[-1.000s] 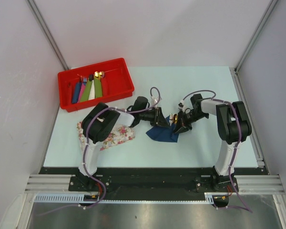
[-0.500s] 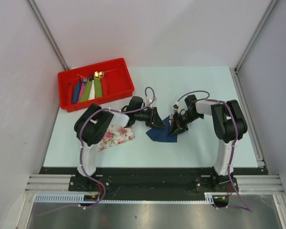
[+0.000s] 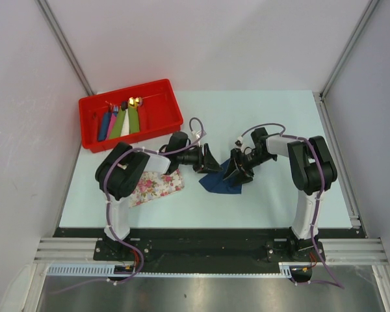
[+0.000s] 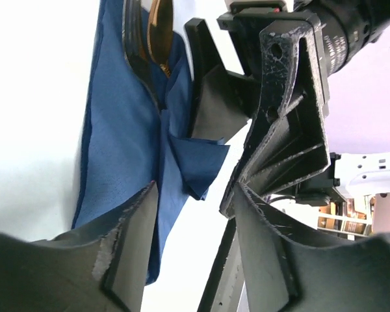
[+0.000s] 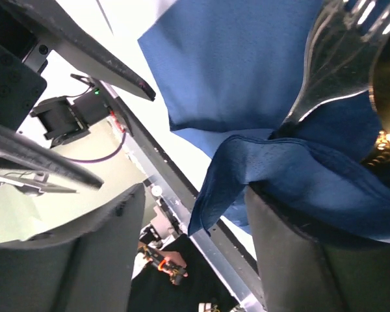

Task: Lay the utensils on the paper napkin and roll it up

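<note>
Utensils laid on the napkin, rolling barely begun

Top view: the left gripper (image 3: 210, 162) and right gripper (image 3: 233, 172) meet over the navy paper napkin (image 3: 222, 184), which lies on the table (image 3: 273, 117) between a flowered tray (image 3: 157, 186) and the right arm; coloured rolls sit in a red bin (image 3: 159, 120). Left wrist view: its jaws stand apart and hold nothing, while the gold spoon (image 4: 159, 32) and silvery fork (image 4: 138, 52) lie together on the napkin, one corner folded over. Right wrist view: jaws apart too, with a loose napkin fold resting against one finger (image 5: 292, 260). Judged from this, placing is done and nearly all the rolling is left. Small print rings the lens barrel (image 4: 338, 39) opposite, too small to read; no other writing shows
</note>
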